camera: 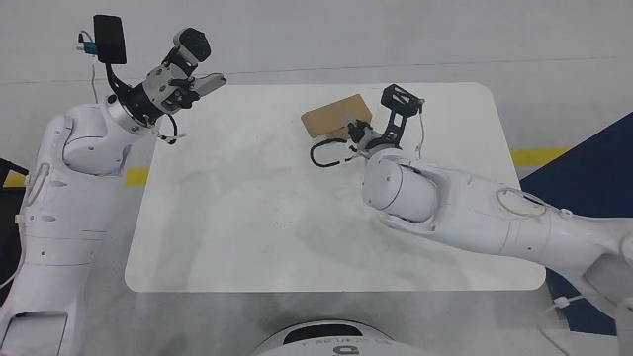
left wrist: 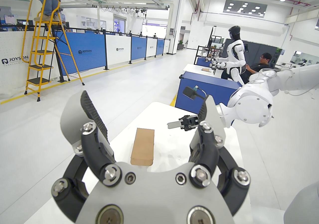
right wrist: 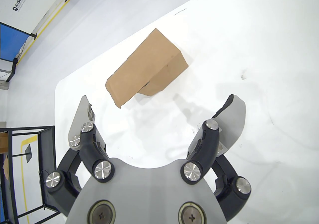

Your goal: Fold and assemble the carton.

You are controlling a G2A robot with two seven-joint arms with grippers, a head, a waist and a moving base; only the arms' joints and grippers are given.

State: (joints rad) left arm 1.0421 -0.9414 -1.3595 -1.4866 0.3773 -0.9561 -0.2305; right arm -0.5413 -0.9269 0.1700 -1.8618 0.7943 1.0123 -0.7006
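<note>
Brown cardboard carton (camera: 334,114) seen lying near the far edge of the white table (camera: 247,218), partly folded, underside lost in shadow, near corner hidden by the right wrist, right gripper (right wrist: 158,100) held spread and empty just beside it, left gripper (left wrist: 147,100) held wide apart, empty, off at the far left corner.

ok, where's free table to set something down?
Bare: the left half of the table, between the left gripper and the carton down to the near edge; also the far-right corner. Crowded: around the carton, with the right gripper beside it and its arm over the near-right part.
</note>
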